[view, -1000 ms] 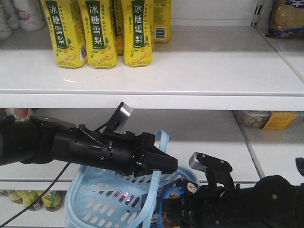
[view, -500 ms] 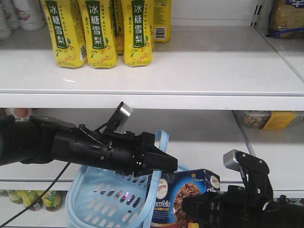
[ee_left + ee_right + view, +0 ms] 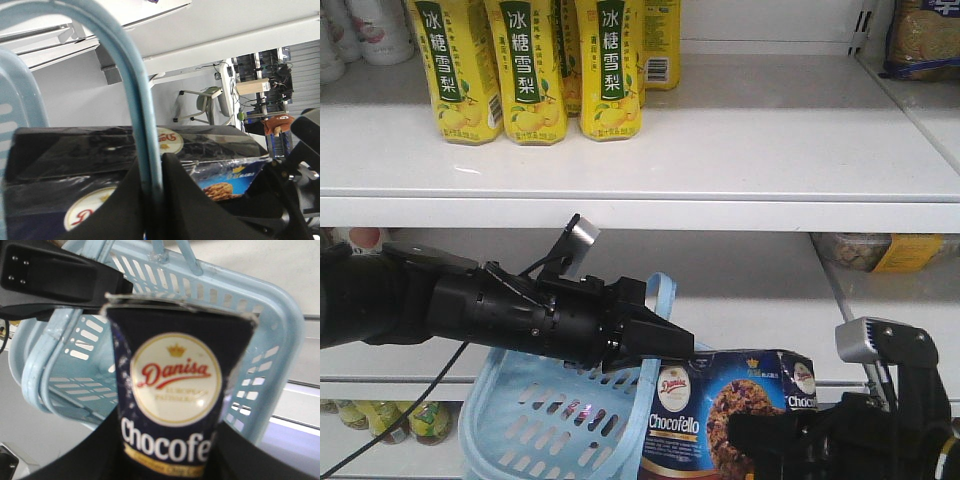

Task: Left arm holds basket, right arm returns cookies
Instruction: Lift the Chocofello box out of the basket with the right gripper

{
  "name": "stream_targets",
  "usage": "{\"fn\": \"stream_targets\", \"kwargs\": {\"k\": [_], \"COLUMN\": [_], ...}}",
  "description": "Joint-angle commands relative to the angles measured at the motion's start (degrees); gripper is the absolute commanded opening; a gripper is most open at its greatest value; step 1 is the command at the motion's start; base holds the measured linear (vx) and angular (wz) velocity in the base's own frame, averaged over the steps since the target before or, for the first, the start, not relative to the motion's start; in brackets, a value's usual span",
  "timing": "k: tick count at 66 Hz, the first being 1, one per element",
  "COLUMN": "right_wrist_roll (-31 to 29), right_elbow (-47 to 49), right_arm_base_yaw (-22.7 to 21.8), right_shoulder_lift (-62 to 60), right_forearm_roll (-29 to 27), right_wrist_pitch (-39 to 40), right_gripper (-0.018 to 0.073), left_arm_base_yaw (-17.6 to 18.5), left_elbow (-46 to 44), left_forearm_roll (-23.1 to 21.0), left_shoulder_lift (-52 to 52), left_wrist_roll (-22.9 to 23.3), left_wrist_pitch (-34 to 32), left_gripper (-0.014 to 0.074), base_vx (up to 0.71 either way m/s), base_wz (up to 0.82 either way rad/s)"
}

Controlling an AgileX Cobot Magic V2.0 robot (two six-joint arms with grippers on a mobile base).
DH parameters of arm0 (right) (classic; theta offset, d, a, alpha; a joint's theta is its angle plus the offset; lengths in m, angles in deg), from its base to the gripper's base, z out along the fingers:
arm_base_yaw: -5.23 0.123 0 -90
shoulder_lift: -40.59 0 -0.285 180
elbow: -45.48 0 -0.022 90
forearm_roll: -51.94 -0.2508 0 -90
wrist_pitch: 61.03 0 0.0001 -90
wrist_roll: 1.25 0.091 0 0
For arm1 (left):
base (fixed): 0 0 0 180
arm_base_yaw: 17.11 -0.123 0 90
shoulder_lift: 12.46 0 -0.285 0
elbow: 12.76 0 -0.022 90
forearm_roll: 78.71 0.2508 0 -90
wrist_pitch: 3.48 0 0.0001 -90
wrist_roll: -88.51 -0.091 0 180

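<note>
While the left claw (image 3: 665,345) pinches the basket (image 3: 535,385) handle to steady it, the right claw (image 3: 167,450) clasps the cookies (image 3: 720,420) just beside it.

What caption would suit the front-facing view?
The left gripper holds the basket by its handle; the right gripper holds the cookie box.
</note>
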Motion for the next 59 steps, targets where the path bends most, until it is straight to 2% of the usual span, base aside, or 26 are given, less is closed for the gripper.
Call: {"fn": "stream_targets", "kwargs": {"k": [1,18,23,31,40,49,59], "right_wrist_roll": [7.7,28.7,33.3,35.3,35.3,34.6,37.0], "right_elbow": [1.7,2.1,3.3,7.9,15.1,22.1,27.7], "right_arm_base_yaw": [-0.1,-0.1,-0.1,-0.1,-0.1,-0.1,-0.1], "right_shoulder_lift": [-2.4,-9.3,-12.1,-16.6,-20.6,-21.6,-19.5], "right_forearm_roll": [9.1,31.8,36.4,41.5,43.0,46.0,55.8], "right_wrist_pitch": [1.6,-5.5,-8.6,-15.8,-21.9,-21.9,-19.0], "right_gripper": [0.0130,0.0130,0.0131,0.0132,0.0133,0.0133,0.0133], "left_arm_base_yaw": [-0.5,-0.5,-0.5,-0.5,-0.5,-0.5,-0.5], "left_elbow": [-2.1,-2.1,-2.1,-2.1,-2.1,-2.1,-2.1], "left_forearm_roll": [-5.8,-5.8,-5.8,-5.8,-5.8,-5.8,-5.8], "left_shoulder_lift": [-3.0,-3.0,-3.0,-3.0,-3.0,-3.0,-3.0], "left_wrist_roll": [-3.7,-3.7,-3.7,-3.7,-3.7,-3.7,-3.7], "left_wrist_pitch": [-0.8,-0.8,-0.8,-0.8,-0.8,-0.8,-0.8], "left_gripper": [-0.0003,-0.0003,-0.0003,-0.0003,-0.0003,-0.0003,-0.0003], "base_vx": [0.00,0.00,0.00,0.00,0.00,0.00,0.00], "base_wz": [0.00,0.00,0.00,0.00,0.00,0.00,0.00]}}
